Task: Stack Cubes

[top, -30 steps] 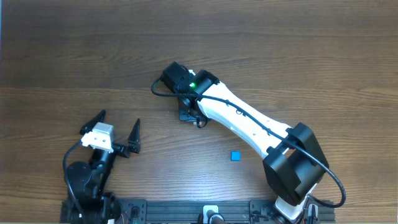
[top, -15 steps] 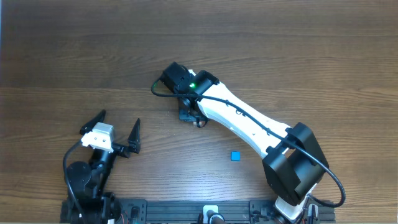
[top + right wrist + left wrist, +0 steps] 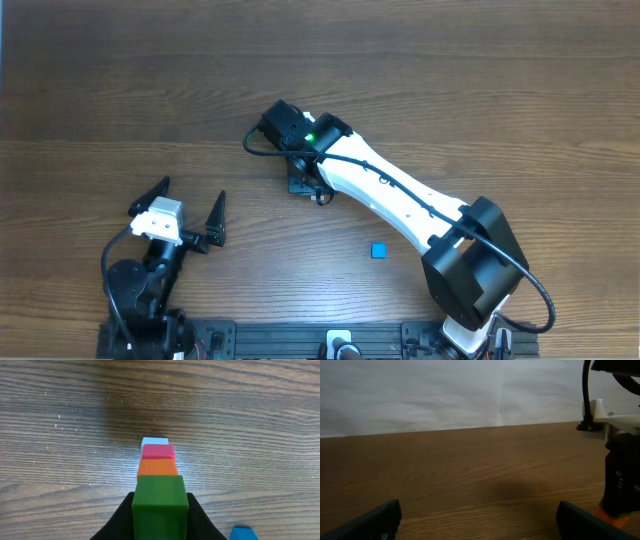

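Four cubes make up the stack [image 3: 159,467] on the table [image 3: 120,80]: pale cube [image 3: 155,441] at the foot, then pink cube [image 3: 158,451], orange cube [image 3: 157,467], and green cube [image 3: 160,502] on top. Gripped on both flanks by the right gripper [image 3: 160,516], jaws narrowed to the green cube's width and, as far as can be made out, pressing against it. Held that way, most likely, to keep the top cube square over the orange one until it sits firmly; looks in line with the column, with no overhang to be seen.

Leaves one blue cube [image 3: 378,250] loose on the bare wood, well apart from the stack and nearer the right arm's base; judged to be the last piece still to go on.

Keeps the left gripper [image 3: 190,205] raised beside its own base, spread wide with nothing between its fingers and well clear of the stack, presumably to stay out of the way.

Against one second ago and half a second ago: no shift at all. Same reach of the right arm [image 3: 390,195], same spot for the blue cube, same spread of the left gripper. Reads as a pause on the green cube, with release not yet begun.
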